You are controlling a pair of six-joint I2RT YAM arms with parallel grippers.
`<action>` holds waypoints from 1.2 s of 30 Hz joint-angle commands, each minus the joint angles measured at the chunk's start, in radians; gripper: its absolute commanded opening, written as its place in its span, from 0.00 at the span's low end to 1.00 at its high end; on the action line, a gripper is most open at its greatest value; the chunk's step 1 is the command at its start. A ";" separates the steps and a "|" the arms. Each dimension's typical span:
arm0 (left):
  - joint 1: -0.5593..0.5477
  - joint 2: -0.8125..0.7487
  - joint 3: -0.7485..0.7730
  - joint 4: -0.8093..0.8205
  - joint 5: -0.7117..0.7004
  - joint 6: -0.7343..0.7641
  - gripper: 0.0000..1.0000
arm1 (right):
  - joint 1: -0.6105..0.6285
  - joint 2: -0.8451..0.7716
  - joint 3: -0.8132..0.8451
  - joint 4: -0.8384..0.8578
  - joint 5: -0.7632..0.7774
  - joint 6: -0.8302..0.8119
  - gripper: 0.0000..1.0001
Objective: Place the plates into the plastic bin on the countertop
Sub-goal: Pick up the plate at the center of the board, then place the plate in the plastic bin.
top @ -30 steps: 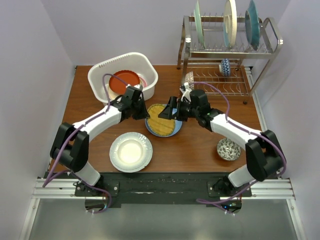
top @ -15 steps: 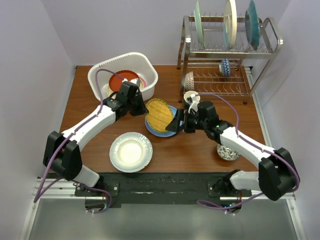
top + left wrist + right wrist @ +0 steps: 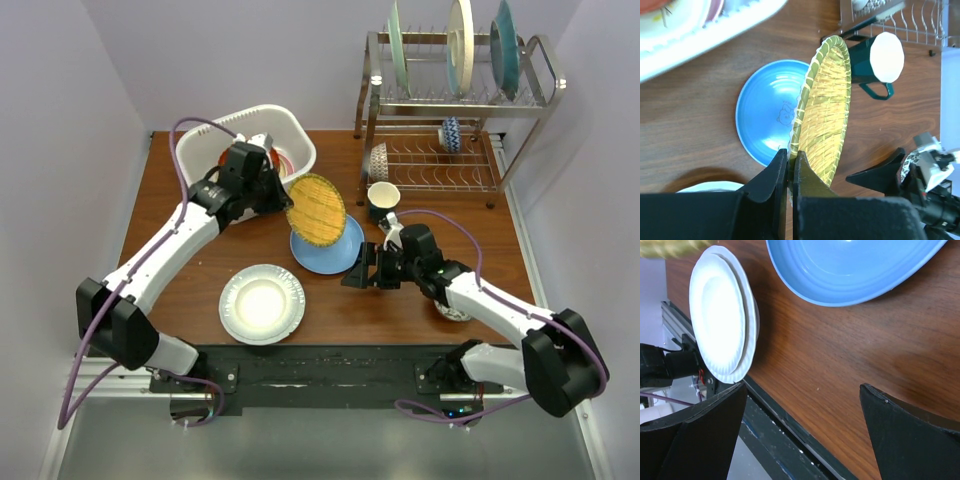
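Pinching the yellow plate (image 3: 317, 210) by its rim with the left gripper (image 3: 791, 165), fingers pressed tight on the edge. Holding it tilted and raised over the blue plate (image 3: 335, 252), just beside the bin (image 3: 265, 115) at the back left of the countertop (image 3: 330, 310). Hovering with the right gripper (image 3: 358, 270) low over the wood, right of the blue plate, fingers spread wide, gripping nothing. Near the front edge, 1 white plate (image 3: 262, 303); behind the right gripper, 1 mug (image 3: 382, 198).

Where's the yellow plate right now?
Top view, centre: the yellow plate is pinched by the left gripper, tilted above the blue plate, beside the bin.
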 commanded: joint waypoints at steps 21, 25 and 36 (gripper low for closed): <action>0.483 0.052 0.133 0.149 0.336 -0.081 0.00 | 0.002 0.058 -0.009 -0.002 -0.009 -0.042 0.99; 0.521 0.101 0.144 0.186 0.368 -0.107 0.00 | 0.002 0.069 -0.006 -0.006 -0.008 -0.048 0.99; 0.575 0.181 0.161 0.238 0.362 -0.141 0.00 | 0.002 0.084 -0.001 -0.016 -0.005 -0.063 0.99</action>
